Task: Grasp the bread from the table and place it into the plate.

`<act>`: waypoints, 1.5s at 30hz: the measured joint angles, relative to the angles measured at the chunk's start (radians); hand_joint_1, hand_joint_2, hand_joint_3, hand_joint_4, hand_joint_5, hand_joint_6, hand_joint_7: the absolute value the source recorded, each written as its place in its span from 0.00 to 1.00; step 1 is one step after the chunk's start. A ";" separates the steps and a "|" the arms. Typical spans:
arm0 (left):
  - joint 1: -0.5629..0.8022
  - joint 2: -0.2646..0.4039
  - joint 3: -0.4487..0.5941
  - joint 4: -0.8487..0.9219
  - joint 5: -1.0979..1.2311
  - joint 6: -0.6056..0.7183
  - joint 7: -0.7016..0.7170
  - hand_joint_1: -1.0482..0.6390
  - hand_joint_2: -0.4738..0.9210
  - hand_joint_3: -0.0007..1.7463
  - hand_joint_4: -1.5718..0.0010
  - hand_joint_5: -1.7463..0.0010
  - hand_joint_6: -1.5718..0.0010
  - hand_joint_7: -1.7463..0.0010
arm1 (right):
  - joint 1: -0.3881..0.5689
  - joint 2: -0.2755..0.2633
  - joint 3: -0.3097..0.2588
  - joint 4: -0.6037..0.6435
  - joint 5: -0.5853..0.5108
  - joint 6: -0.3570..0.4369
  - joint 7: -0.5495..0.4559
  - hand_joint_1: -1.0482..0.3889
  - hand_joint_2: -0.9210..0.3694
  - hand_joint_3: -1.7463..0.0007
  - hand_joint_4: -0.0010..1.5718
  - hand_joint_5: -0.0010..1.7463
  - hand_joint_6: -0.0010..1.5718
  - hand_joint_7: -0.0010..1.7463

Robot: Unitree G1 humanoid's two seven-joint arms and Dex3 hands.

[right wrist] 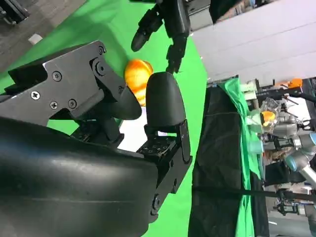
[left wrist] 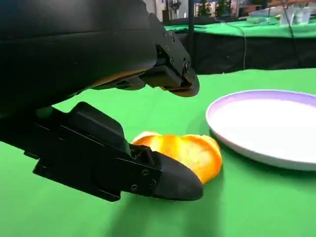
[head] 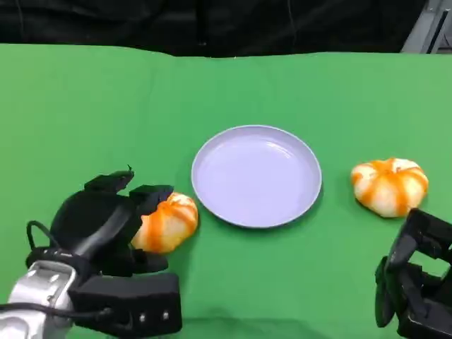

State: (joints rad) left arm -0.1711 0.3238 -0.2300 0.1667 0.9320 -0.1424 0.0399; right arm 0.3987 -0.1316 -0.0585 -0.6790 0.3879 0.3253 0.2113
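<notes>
Left robot hand (head: pixel 116 226) is just left of the plate (head: pixel 256 176), fingers open around the near-left bread (head: pixel 166 222); the left wrist view shows one finger (left wrist: pixel 168 180) at the roll's near side and another finger hooked above it without clear contact, so no grip yet, with the roll sitting on the tabletop (head: pixel 85 113). That bread (left wrist: pixel 185 154) lies right beside the plate (left wrist: pixel 264 126) rim, touching or nearly so, outside it. Right robot hand (head: pixel 417 282) sits to the right of the plate and nearer the robot, holding nothing; fingers look partly curled, can't tell open or closed for sure. A second bread (head: pixel 390 185) rests on the tabletop to the right of the plate, well clear of the rim and just beyond the right robot hand, not touched. Right wrist view: a roll (right wrist: pixel 138 75) shows past the right robot hand's fingers (right wrist: pixel 163 101), with the other arm's fingers above it. Plate is round, pale lilac, upright on the green tabletop with nothing in it. Dark backdrop runs along the far edge of the tabletop beyond the plate.
</notes>
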 measured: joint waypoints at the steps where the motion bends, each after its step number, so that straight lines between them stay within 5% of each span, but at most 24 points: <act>1: -0.009 0.000 -0.007 0.021 -0.004 0.006 0.005 0.08 1.00 0.12 0.83 0.98 0.72 1.00 | 0.000 0.000 0.000 -0.002 0.000 0.001 0.000 0.71 0.23 0.29 0.59 1.00 0.40 1.00; 23: -0.161 -0.033 -0.142 0.347 -0.079 0.052 0.135 0.18 1.00 0.15 0.75 0.97 0.67 0.99 | 0.012 0.002 0.008 -0.011 0.002 -0.002 0.005 0.68 0.23 0.29 0.59 1.00 0.39 1.00; 29: -0.170 -0.032 -0.158 0.372 -0.092 0.054 0.173 0.40 1.00 0.17 0.64 0.96 0.59 0.97 | 0.018 0.003 0.011 -0.017 0.002 -0.003 0.004 0.69 0.23 0.29 0.59 1.00 0.39 1.00; 30: -0.170 -0.032 -0.160 0.371 -0.091 0.062 0.181 0.53 1.00 0.14 0.48 0.95 0.48 0.96 | 0.019 0.004 0.012 -0.017 0.002 -0.007 0.004 0.69 0.23 0.29 0.59 1.00 0.39 1.00; 34: -0.165 -0.031 -0.156 0.372 -0.115 0.044 0.238 0.57 1.00 0.12 0.31 0.88 0.38 0.94 | 0.022 0.008 0.014 -0.013 0.002 -0.022 0.006 0.69 0.23 0.29 0.59 1.00 0.39 1.00; 39: -0.163 -0.026 -0.134 0.384 -0.163 -0.020 0.290 0.57 1.00 0.11 0.28 0.88 0.37 0.95 | 0.022 0.008 0.014 -0.010 0.002 -0.025 0.011 0.69 0.23 0.30 0.59 1.00 0.39 1.00; 41: -0.162 -0.024 -0.134 0.391 -0.170 -0.031 0.302 0.58 0.94 0.25 0.33 0.44 0.20 0.88 | 0.022 0.008 0.014 -0.010 0.002 -0.025 0.012 0.69 0.23 0.30 0.59 1.00 0.39 1.00; 42: -0.161 -0.021 -0.130 0.392 -0.173 -0.044 0.316 0.58 0.88 0.34 0.39 0.24 0.20 0.78 | 0.022 0.008 0.015 -0.010 0.002 -0.025 0.011 0.69 0.23 0.30 0.59 1.00 0.39 1.00; 45: -0.160 -0.005 -0.108 0.391 -0.189 -0.074 0.345 0.58 0.80 0.46 0.44 0.09 0.31 0.50 | 0.022 0.008 0.015 -0.011 0.002 -0.024 0.008 0.69 0.22 0.30 0.59 1.00 0.39 1.00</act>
State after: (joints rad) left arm -0.3313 0.3186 -0.3382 0.5577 0.7426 -0.2163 0.3844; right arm 0.4212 -0.1240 -0.0439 -0.6896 0.3898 0.3011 0.2191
